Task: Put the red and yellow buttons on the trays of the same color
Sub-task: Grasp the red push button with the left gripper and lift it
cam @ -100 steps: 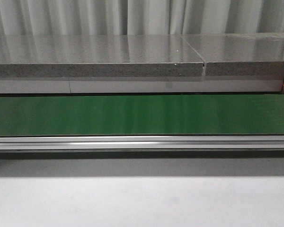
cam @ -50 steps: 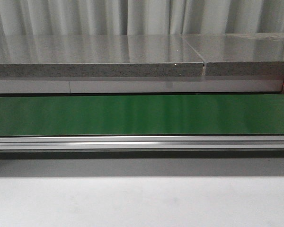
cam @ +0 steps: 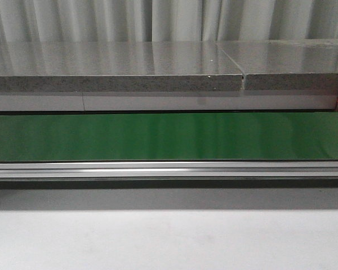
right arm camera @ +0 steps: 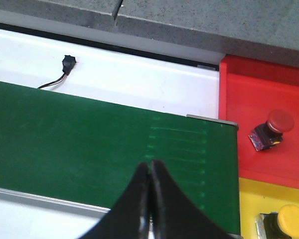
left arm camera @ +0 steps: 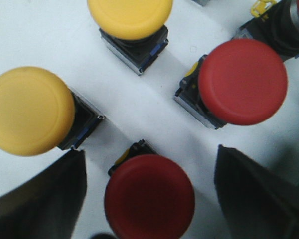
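White worktop [left arm camera: 35, 35] under the left wrist; green belt [cam: 169, 136] and grey slabs ahead, no arm in the front view.

- Red button [left arm camera: 149, 196] sits between your left fingers [left arm camera: 37, 199], which are spread wide on either side and not touching it. Just beyond it: a second red button [left arm camera: 242, 82], two yellow buttons [left arm camera: 30, 110] [left arm camera: 130, 17].
- Right fingers [right arm camera: 150, 191] pressed together, holding nothing, over the belt. Beside them the red tray [right arm camera: 259, 99] carries one red button [right arm camera: 279, 122]; the yellow tray [right arm camera: 249, 199] one yellow button [right arm camera: 292, 217].

Step, as I judge it: you're at the grasp of the next red button. Next move calls for dropping squarely over the cap and closing on it without nudging the yellow neighbour, then lifting clear.
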Available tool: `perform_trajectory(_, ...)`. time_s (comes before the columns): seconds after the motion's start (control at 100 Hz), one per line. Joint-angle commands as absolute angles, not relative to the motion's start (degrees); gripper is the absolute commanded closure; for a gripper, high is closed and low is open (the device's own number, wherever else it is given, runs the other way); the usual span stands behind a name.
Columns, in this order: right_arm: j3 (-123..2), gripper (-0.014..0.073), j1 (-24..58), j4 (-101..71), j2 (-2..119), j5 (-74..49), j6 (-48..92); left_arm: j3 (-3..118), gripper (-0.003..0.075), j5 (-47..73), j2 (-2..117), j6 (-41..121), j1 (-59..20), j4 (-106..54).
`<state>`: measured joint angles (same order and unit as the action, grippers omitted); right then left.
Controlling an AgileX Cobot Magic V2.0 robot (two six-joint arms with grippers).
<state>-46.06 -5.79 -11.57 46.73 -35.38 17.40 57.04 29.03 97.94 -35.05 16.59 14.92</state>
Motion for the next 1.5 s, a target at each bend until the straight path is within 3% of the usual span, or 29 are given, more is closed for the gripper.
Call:
perform_trajectory(0.0,-47.4,0.0661,-5.7,-12.1,46.4,-32.0,18.0,58.7,0.0410,27.2,96.0,-35.3,16.7,15.4)
perform_trajectory(0.15,-47.4,0.0661,-5.7,-12.1,46.4,-32.0,18.0,58.7,0.0643,27.6,95.9,-35.3,16.7,15.4)
perform_trajectory(0.25,-47.4,0.0661,-5.7,-12.1,46.4,-32.0,18.0,58.7,0.0739,27.9,94.8,-34.0,16.6,15.3)
perform_trajectory(0.64,-47.4,0.0661,-5.7,-12.1,46.4,-32.0,18.0,59.0,0.0739,29.3,80.4,-33.2,16.6,15.1)
perform_trajectory(0.77,-47.4,0.0661,-5.7,-12.1,46.4,-32.0,18.0,60.1,0.0739,29.6,77.3,-25.8,16.6,7.1)
perform_trajectory(0.95,-47.4,0.0661,-5.7,-12.1,46.4,-32.0,18.0,62.4,0.0739,31.9,77.6,-10.8,14.2,-7.7)
perform_trajectory(1.49,-47.4,0.0661,-5.7,-12.1,46.4,-32.0,18.0,62.4,0.0738,32.5,85.4,-8.1,7.5,-8.0)
